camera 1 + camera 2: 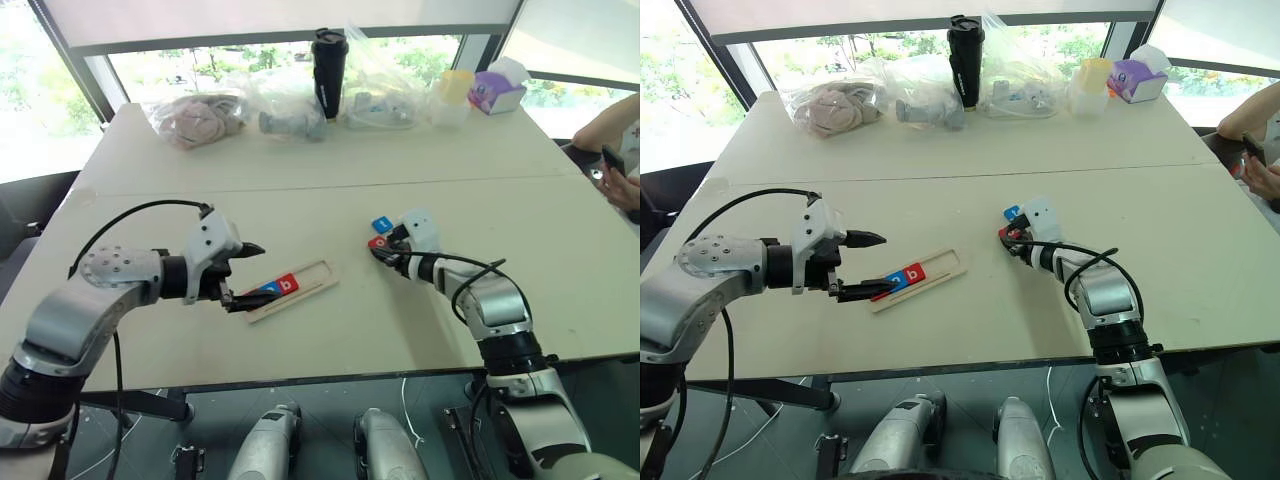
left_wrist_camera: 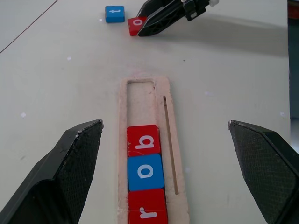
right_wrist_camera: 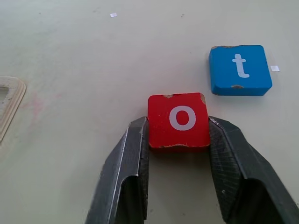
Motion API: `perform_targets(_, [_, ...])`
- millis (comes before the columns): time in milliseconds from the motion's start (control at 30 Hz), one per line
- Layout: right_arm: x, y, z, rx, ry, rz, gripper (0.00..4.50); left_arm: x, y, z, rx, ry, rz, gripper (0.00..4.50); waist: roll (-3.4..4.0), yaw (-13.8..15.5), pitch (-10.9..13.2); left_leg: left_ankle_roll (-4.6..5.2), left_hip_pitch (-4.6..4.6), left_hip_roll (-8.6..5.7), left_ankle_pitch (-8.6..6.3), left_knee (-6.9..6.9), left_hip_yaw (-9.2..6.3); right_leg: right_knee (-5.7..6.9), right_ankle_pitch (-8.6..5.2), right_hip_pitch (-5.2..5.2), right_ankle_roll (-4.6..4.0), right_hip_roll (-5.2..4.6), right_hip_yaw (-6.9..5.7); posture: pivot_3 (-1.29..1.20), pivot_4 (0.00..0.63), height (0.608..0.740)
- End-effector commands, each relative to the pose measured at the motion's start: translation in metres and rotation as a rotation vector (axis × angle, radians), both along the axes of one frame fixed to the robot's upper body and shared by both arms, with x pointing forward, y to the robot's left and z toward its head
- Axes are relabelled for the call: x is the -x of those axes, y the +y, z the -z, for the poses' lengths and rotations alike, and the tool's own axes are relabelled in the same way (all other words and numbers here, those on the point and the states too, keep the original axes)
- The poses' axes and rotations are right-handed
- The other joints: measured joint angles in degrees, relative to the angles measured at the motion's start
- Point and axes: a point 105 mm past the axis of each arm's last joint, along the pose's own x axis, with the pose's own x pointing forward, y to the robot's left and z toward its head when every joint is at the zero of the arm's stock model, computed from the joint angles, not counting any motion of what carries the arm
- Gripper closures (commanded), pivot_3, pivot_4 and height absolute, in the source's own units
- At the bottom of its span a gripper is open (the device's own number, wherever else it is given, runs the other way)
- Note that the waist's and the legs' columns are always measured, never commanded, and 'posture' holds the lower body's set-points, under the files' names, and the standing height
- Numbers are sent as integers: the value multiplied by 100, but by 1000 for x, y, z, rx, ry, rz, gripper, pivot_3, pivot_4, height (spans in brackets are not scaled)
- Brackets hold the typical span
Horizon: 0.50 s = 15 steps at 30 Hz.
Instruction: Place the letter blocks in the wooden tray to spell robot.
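On the pale tabletop (image 1: 330,330), the left hand (image 1: 245,274) hovers at about nine o'clock from the scene's middle, its two black fingers spread wide and holding nothing, their tips straddling the near end of the wooden tray (image 1: 318,278). The tray lies slantwise, running from the left hand up toward two o'clock. In the left wrist view its slot holds three of the letter blocks in a touching row: the red r (image 2: 147,209) at the end nearest the hand, the blue o (image 2: 145,171) next, then the red b (image 2: 143,140), with the far stretch of the slot bare wood. Off at about two o'clock from the tray, well apart from it, the right hand (image 1: 387,251) rests low on the tabletop with its fingers closing on either side of the red o block (image 3: 179,119), which lies flat on the surface, letter up. Just beside that block, at roughly one o'clock from it in the right wrist view, the blue t block (image 3: 239,69) lies loose, not touching it. Along the far edge of the tabletop, at twelve o'clock, stand clear plastic bags (image 1: 285,100), a black tumbler (image 1: 328,72) and a purple tissue box (image 1: 496,90). At the right edge, near three o'clock, a person's hand (image 1: 622,185) reaches into view
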Motion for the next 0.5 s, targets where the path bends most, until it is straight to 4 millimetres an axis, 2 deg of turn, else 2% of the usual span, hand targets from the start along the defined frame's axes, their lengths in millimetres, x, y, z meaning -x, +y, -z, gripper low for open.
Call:
perform_targets(33, [-2,4,-14,-6,-40,4,3341,2,-1,-11,-10,-53,22,0,0,1,0,-4,0,0,-2,0,0,0,0,0,0,0,0,0,150,740])
perform_targets(167, [1,-10,-37,-17,-93,82,3341,3,-9,-12,1,-57,51,0,3,20,2,-4,-4,0,-3,0,0,0,0,-4,-1,-1,0,0,150,740])
perform_targets(233, [17,-14,-51,-54,-70,144,3341,5,-15,-9,2,-45,92,0,3,42,2,-4,-9,-1,-2,0,-1,0,0,-6,-1,-3,0,0,150,740])
perform_targets(300, [33,-14,-52,-96,-2,210,3341,8,-19,-1,-25,-25,131,0,3,42,1,-4,-14,-2,-2,-1,-3,0,0,-12,0,-4,0,0,150,740])
perform_targets(367, [53,-2,-49,-178,99,233,3341,9,-20,8,-67,-22,160,0,1,16,0,-4,-14,-2,-3,-9,-3,2,0,-18,0,-4,1,0,150,740])
perform_targets(433, [71,9,-44,-150,134,235,3341,8,-24,10,-60,-19,181,0,3,4,0,-5,-14,0,-3,-16,-3,7,0,-27,-1,-2,3,0,150,740])
perform_targets(500, [82,16,-40,-107,126,245,3341,7,-26,10,-51,-20,191,0,3,10,0,-5,-15,1,-3,-22,-3,10,-5,-52,-9,-3,2,0,150,740])
